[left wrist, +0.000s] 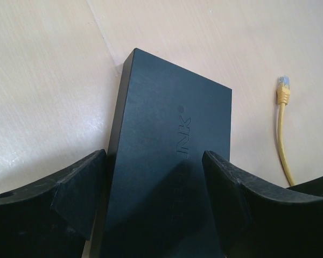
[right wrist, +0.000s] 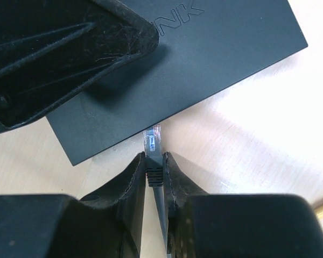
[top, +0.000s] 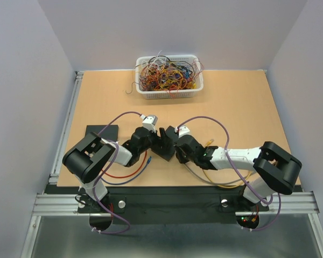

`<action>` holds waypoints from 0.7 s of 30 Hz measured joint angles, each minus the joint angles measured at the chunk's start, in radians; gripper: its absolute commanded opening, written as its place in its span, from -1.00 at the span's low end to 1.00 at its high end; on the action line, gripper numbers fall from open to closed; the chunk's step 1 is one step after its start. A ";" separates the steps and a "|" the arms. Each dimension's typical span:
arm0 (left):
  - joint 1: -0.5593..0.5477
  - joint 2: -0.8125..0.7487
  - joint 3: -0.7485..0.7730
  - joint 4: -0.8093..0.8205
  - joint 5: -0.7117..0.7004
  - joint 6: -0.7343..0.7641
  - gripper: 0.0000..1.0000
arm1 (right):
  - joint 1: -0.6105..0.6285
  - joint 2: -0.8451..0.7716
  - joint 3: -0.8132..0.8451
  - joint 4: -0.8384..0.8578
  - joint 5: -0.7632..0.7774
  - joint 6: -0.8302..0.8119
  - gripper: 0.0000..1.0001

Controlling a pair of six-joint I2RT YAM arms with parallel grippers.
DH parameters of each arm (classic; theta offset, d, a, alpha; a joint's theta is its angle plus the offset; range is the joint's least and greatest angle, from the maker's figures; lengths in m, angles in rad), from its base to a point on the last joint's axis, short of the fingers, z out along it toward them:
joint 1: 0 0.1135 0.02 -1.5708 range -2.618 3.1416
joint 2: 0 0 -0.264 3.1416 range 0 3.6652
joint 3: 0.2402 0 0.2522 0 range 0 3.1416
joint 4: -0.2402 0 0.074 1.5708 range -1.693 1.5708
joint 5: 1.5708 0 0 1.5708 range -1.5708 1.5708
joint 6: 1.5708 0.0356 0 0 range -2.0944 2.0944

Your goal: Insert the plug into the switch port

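The switch (left wrist: 167, 134) is straddled by the left gripper (left wrist: 155, 157). One finger (left wrist: 78, 199) is set against one long side and the other finger (left wrist: 231, 193) against the opposite side, so the switch lies between them without being clamped. Its far end reaches out past the fingertips, and lettering is seen on its top face.

The plug (right wrist: 152, 141) is pinched by the right gripper (right wrist: 154, 160), whose fingers (right wrist: 132, 183) are drawn together on its dark boot. The clear tip sticks out ahead of the fingertips and is laid against the near edge of the switch. Whether it has entered a port cannot be told, as the ports are hidden in every view.

A yellow cable (left wrist: 282, 129) is seen on the table (left wrist: 43, 80), outside the second left finger and apart from the switch. From above, a basket (top: 167, 93) of tangled wires is seen well ahead of both grippers.
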 measured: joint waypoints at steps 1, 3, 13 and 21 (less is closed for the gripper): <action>0.000 0.000 0.000 0.000 -0.001 0.000 0.64 | 0.000 0.000 0.002 -0.002 -0.002 -0.003 -0.99; -0.002 0.000 0.000 0.000 -0.003 0.000 0.64 | 0.000 0.000 0.009 -0.011 -0.010 -0.013 -0.99; -0.008 0.000 -0.013 0.022 -0.016 0.002 0.64 | -0.002 0.006 0.027 -0.032 -0.136 -0.081 -0.99; -0.011 0.014 -0.030 0.072 -0.013 0.006 0.64 | -0.002 0.007 0.027 -0.031 -0.174 -0.108 -0.99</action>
